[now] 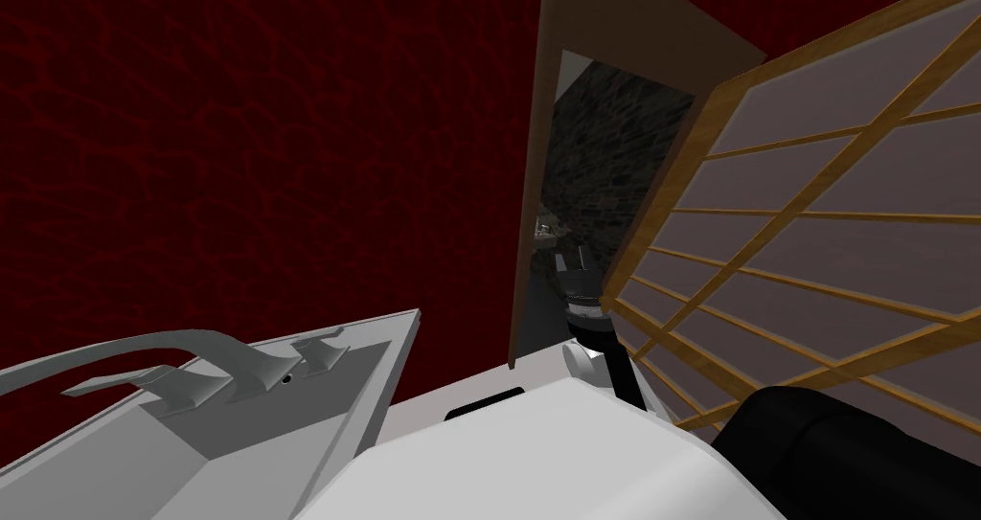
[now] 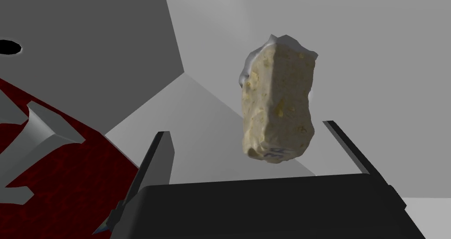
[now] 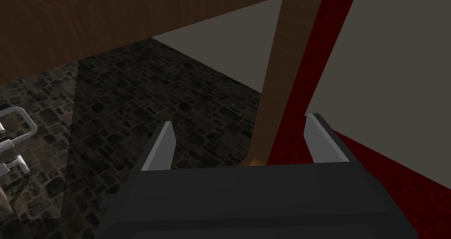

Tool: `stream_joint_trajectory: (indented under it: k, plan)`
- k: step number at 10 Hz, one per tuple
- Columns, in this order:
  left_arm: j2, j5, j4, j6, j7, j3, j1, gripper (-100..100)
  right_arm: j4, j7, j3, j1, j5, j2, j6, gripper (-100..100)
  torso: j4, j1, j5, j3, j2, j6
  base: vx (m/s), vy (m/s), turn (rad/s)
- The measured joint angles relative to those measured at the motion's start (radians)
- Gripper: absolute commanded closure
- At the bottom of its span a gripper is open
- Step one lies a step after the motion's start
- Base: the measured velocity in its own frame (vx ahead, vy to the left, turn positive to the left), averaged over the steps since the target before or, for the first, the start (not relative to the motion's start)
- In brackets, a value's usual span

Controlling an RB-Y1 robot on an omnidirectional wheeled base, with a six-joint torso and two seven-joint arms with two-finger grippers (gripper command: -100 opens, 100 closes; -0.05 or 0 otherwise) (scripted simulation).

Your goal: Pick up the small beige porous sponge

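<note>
Room: dark red wall point(image 1: 239, 141) behind a pale grey sink point(image 1: 374, 330), with a brown door frame point(image 1: 530, 208) beside it and a wooden lattice door point(image 1: 814, 237) standing open at the robot's right.
Beyond the doorway: dark stone-patterned surface point(image 3: 132, 100).
Sink: square grey basin with flat walls; a black oval drain hole point(image 2: 9, 47) shows in one of them.
Tap: curved grey spout and handles point(image 1: 192, 356) on the sink's back edge, against the red wall.
Sponge: small, beige and pitted, a rough oblong point(image 2: 277, 104) inside the basin, with a thin white rim along its far end.
Sponge position: seen between the two fingers of the left end effector, closer to one than the other and touching neither; whether it already lies level with the fingertips cannot be told.
Left end effector: spread wide point(image 2: 246, 128) and aimed into the basin, holding nothing.
Left fingers: one blade point(image 2: 160, 155) stands over the basin's edge near the red wall, the other just beside the sponge.
Right end effector: spread wide point(image 3: 242, 144) and empty, pointing through the doorway at the stone surface, well apart from the sink.
Right arm: dark forearm reaching forward, close along the lattice door.
</note>
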Motion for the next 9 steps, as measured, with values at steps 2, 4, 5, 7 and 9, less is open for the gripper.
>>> stream_joint_trajectory:
  k: [2, 4, 5, 7, 9]
  plan:
    - [0.0, 0.0, 0.0, 0.001, 0.0, 0.0, 0.001, 100, 0.0, 0.0, 0.0, 0.0, 0.0, 0.0, 0.0, 0, 0.0, -0.002, -0.001, 0.0, 0.0, 0.0, 0.0, 0.0, 0.0]
    - [0.0, 0.0, 0.0, 0.0, 0.0, 0.0, 0.0, 100, 0.0, 0.0, 0.0, 0.0, 0.0, 0.0, 0.0, 0, 0.0, -0.002, -0.001, 0.0, 0.001, 0.0, 0.0, 0.0, 0.0]
    - [0.0, 0.0, 0.0, 0.0, 0.0, 0.0, 0.0, 0, 0.0, 0.0, 0.0, 0.0, 0.0, 0.0, 0.0, 0, 0.0, -0.002, -0.001, 0.0, 0.001, 0.0, 0.0, 0.0, 0.0]
    - [-0.001, 0.0, -0.015, 0.008, 0.001, 0.0, 0.008, 100, 0.0, 0.0, 0.0, 0.0, 0.0, 0.0, 0.0, 0, 0.0, -0.004, -0.001, 0.001, 0.001, 0.0, -0.012, -0.035, 0.001]
    - [-0.002, 0.003, -0.031, 0.016, 0.002, 0.0, 0.021, 0, 0.0, 0.0, 0.0, 0.0, 0.0, 0.0, 0.0, 0, 0.0, -0.004, -0.001, 0.001, 0.001, 0.0, -0.004, -0.012, 0.003]
